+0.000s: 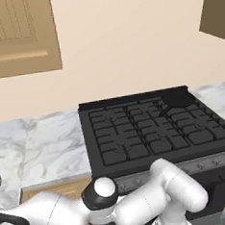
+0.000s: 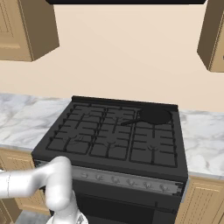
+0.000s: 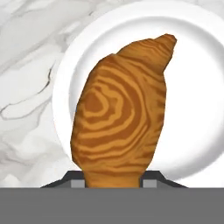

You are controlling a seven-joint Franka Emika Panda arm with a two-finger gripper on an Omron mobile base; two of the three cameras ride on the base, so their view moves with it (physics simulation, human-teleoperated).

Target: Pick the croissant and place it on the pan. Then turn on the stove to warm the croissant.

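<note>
Croissant [image 3: 122,118] on a white plate [image 3: 192,87] on the marble counter [image 3: 26,87], gripper [image 3: 114,183] fingertips either side of its near end, grip state unclear, pan [image 2: 154,116] on stove [image 2: 113,135] back right burner, no legible writing.

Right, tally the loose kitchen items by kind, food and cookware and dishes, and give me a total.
Food: 1, the croissant
Cookware: 1, the pan on the stove's back right burner
Dishes: 1, the white plate under the croissant
Total: 3
</note>
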